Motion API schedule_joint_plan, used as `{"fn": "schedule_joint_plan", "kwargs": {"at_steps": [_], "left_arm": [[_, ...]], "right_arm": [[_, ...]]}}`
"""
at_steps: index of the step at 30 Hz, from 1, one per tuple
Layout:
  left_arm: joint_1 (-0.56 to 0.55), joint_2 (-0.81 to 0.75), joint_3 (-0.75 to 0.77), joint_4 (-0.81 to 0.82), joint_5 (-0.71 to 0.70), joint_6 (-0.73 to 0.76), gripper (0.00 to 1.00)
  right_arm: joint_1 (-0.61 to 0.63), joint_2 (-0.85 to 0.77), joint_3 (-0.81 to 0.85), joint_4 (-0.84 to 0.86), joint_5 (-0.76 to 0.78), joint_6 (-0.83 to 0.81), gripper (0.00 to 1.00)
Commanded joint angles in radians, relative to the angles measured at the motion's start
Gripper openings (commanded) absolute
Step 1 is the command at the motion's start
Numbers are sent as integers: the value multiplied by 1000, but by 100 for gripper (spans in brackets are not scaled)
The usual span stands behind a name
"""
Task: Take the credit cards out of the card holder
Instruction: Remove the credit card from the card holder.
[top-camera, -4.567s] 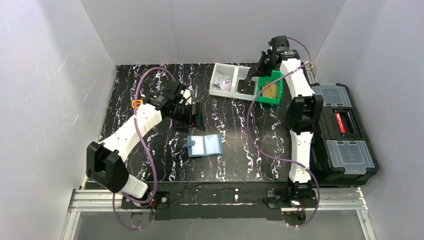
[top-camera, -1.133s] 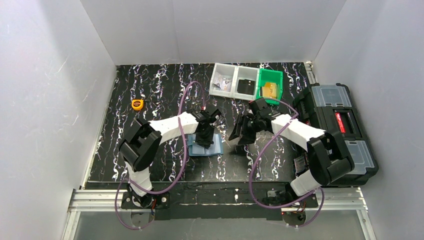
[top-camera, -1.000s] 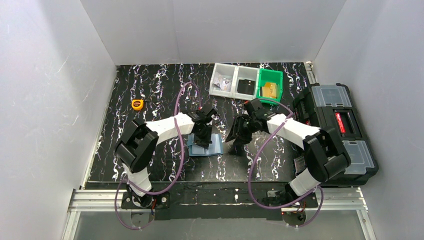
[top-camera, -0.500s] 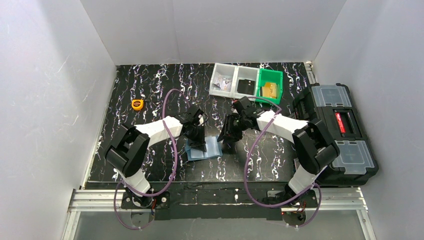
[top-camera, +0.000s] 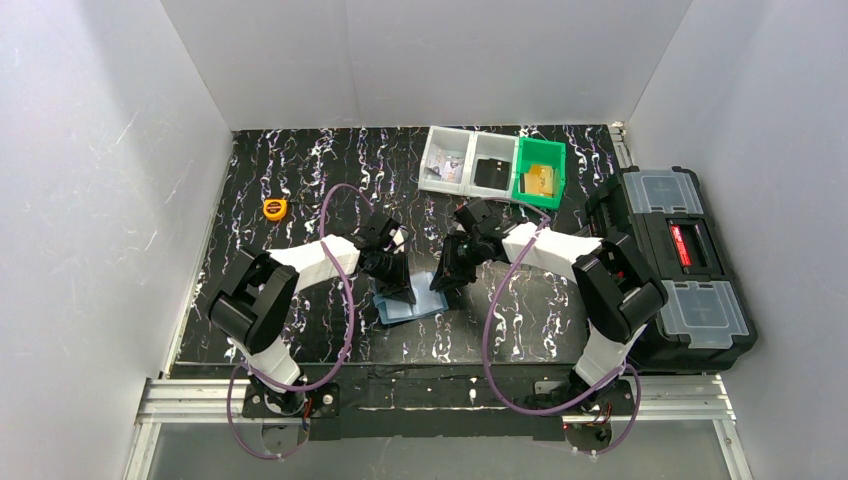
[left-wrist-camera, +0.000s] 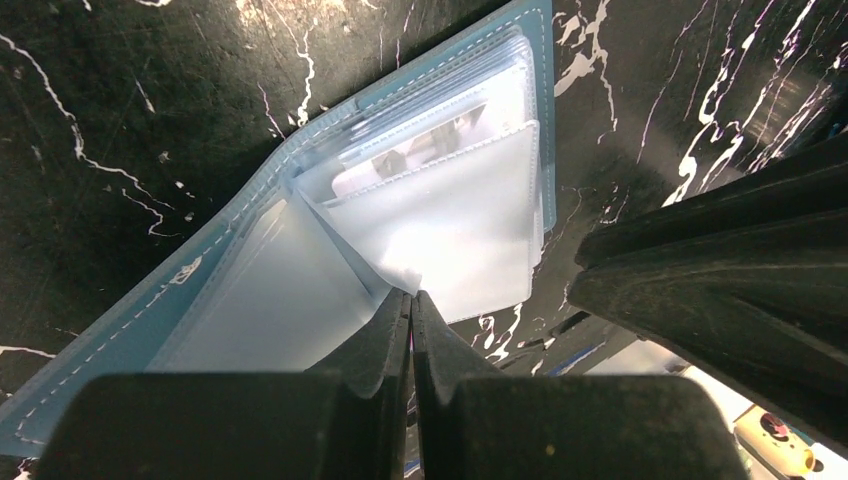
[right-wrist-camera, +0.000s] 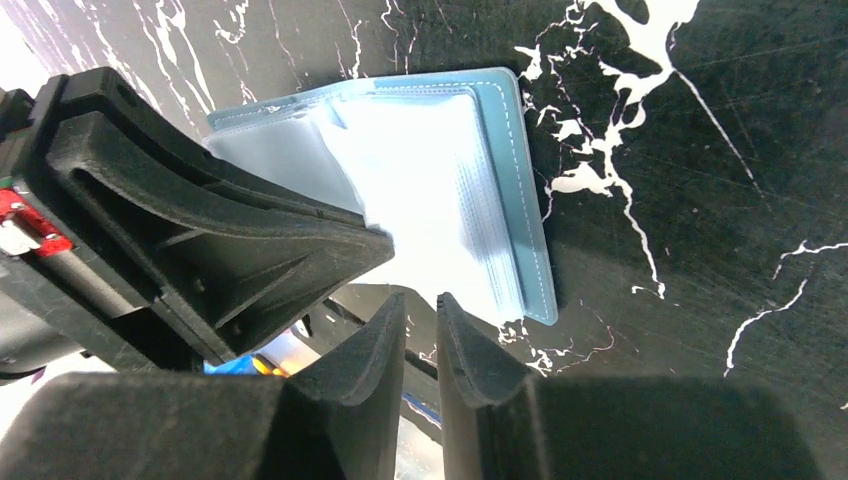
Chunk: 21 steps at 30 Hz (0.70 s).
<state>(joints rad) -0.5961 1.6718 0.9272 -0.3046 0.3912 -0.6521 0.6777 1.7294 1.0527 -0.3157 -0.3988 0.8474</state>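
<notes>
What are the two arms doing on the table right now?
Both arms are at the open card holder lying on the table. The left fingers are shut, tips down on its clear sleeves near the fold. The right fingers, slightly apart, sit at the sleeves' edge, gripping nothing. No card is visibly out.

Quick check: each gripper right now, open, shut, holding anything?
Left gripper: shut, pressing on the card holder; whether a sleeve is pinched cannot be told.
Right gripper: slightly open, nothing between its fingers.
</notes>
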Motion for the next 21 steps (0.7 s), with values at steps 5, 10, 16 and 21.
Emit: {"fn": "schedule_joint_plan", "kwargs": {"at_steps": [5,10,16,21], "left_arm": [[16,-11,-13,1,51,-2,0],[18,-14,-9,-2,54,1,0],[19,-14,-4,-7,57,7,0],[18,-15,-1,-13,60,15,0]], "right_arm": [[19,32,1,16,20,12,26],[30,45,4,31,9,12,34],[40,63,7,46,-2,18,33],[45,76,10,56,-6,26,24]]}}
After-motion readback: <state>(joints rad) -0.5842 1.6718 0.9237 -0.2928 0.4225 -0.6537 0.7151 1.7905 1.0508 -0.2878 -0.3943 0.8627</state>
